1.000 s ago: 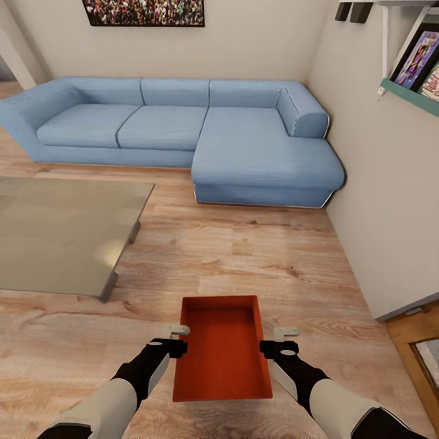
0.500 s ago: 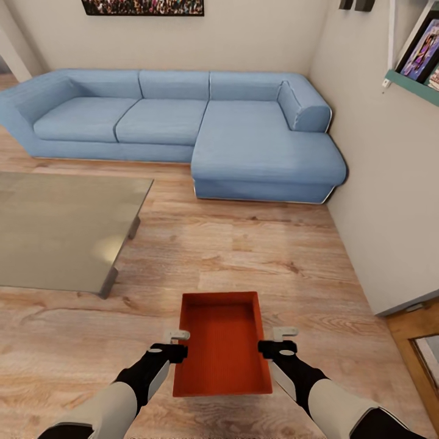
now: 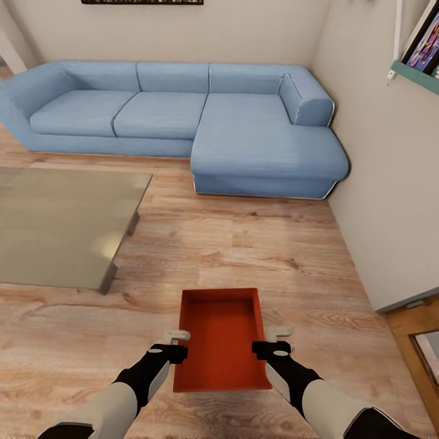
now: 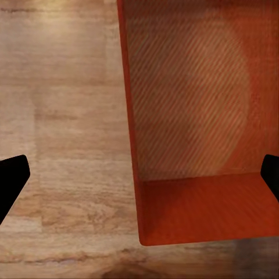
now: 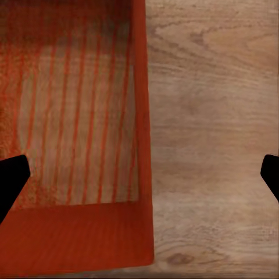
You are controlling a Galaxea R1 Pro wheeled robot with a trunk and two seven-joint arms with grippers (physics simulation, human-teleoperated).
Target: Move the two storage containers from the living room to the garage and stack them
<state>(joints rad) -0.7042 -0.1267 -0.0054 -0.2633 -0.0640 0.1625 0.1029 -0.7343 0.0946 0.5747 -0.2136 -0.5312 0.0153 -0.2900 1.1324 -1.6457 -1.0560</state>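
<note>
Grippers, left (image 3: 177, 341) and right (image 3: 276, 338), had fingers spread wide, each straddling a long wall of the orange-red storage container (image 3: 221, 336) on the wood-plank floor (image 3: 256, 256). It looked light and stiff; its thin walls seemed the natural grip, blue sofa (image 3: 183, 122) beyond

arms: light grey forearms | black wrists | tool: pale grey fingers (image 3: 177, 335)

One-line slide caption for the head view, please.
Two open tools, left tool and right tool, flank an orange-red lidless rectangular container above light wood-plank flooring.
</note>
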